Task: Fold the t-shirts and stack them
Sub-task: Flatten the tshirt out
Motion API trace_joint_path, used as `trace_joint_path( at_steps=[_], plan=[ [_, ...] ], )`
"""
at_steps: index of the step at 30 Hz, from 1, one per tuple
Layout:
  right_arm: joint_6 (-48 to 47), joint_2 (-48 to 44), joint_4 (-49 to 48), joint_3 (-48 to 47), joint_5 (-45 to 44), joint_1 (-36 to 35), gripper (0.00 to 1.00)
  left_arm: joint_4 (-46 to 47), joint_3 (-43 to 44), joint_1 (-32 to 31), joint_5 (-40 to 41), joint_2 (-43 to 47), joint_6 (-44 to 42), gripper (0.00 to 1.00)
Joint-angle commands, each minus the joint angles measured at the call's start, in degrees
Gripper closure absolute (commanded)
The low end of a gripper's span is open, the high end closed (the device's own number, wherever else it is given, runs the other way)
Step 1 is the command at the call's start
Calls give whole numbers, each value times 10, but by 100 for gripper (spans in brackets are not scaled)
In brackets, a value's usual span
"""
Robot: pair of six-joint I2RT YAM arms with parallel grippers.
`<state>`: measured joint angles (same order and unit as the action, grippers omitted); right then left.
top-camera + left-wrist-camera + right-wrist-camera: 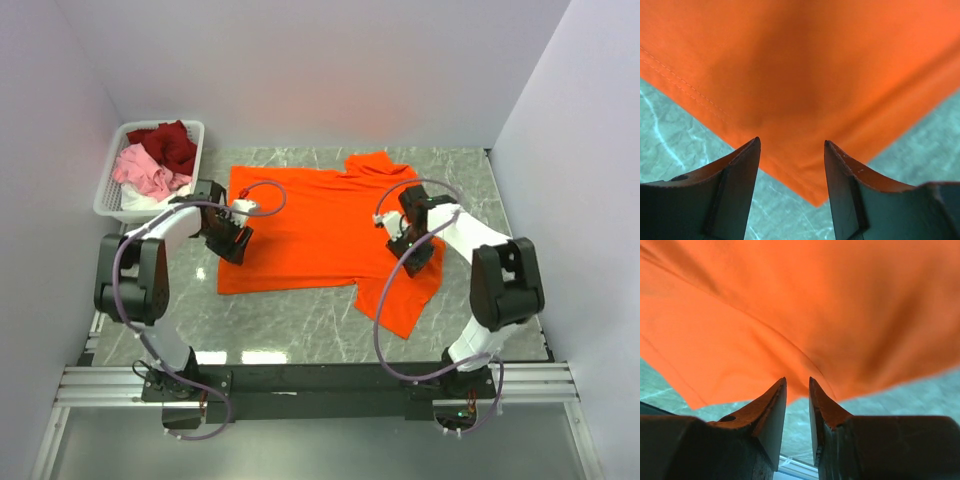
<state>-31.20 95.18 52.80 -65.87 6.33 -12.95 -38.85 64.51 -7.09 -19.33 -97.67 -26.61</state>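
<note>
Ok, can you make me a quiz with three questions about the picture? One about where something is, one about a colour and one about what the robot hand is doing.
1. Where is the white basket?
A) at the far left corner of the table
B) at the near right corner
C) between the two arms

2. What colour is the t-shirt spread out flat?
A) pink
B) orange
C) white

3. How is the left gripper?
A) shut tight
B) holding the basket
C) open, above the t-shirt's corner

Answers:
1 A, the top view shows it at the far left.
2 B, the cloth lying flat is bright orange.
3 C, the wrist view shows a wide gap between its fingers, with the corner below.
</note>
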Motion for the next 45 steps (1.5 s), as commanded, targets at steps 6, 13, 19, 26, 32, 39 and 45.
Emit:
trace_joint_path(
  at_steps=[6, 13, 19, 26, 32, 39, 45],
  plan=[
    [-11, 41, -31, 66, -42, -22, 70, -23, -19, 0, 56, -31, 12, 43],
    [-71, -28, 41, 116, -2, -48, 70, -104, -103, -6, 39, 43, -7, 49],
    [-86, -61, 133, -2, 98, -24, 72, -155, -36, 3, 11, 76, -46, 45],
    [-11, 114, 59, -196, 30, 36, 75, -122, 181, 8, -3, -78, 35, 42],
    [9, 198, 8, -207, -25, 36, 75, -91, 243, 11, 31, -166, 69, 42],
    [-32, 156, -16, -51, -75, 46, 77, -93, 278, 14, 27, -214, 90, 42],
    [-91, 41, 79, 33, 7, 38, 77, -112, 279, 14, 5, -215, 77, 42]
  ],
)
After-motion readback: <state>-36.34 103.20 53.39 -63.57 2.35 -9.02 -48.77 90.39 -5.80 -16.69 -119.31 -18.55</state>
